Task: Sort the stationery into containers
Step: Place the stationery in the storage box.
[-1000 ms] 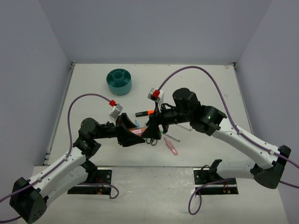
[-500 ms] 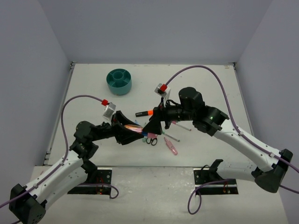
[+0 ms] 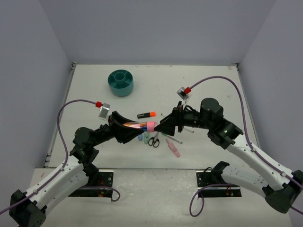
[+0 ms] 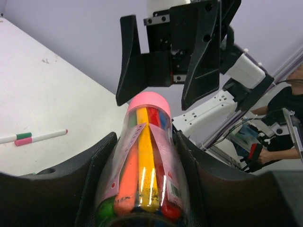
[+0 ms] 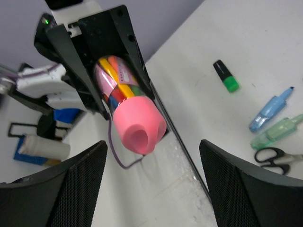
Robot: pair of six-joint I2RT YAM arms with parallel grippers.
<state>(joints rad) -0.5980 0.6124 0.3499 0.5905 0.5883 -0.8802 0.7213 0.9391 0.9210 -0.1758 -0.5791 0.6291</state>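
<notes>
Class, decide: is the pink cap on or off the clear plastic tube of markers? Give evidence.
On: in both wrist views the round pink cap covers the end of the clear plastic tube, coloured markers inside.

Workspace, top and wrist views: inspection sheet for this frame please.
Surface: white table, faint scuffs.
Job's things: teal organiser at the back left of centre, nothing visible inside; pink-capped tube held above the table; orange-capped highlighter, green-capped highlighter, blue marker, pale-green marker, pink marker, scissors, thin white pens loose mid-table.
Clutter: nothing seen.
Grippers: left gripper shut on the tube; right gripper open, facing its cap, not gripping.
Cables: purple cables arch over both arms.
Surroundings: plain grey walls on three sides.
</notes>
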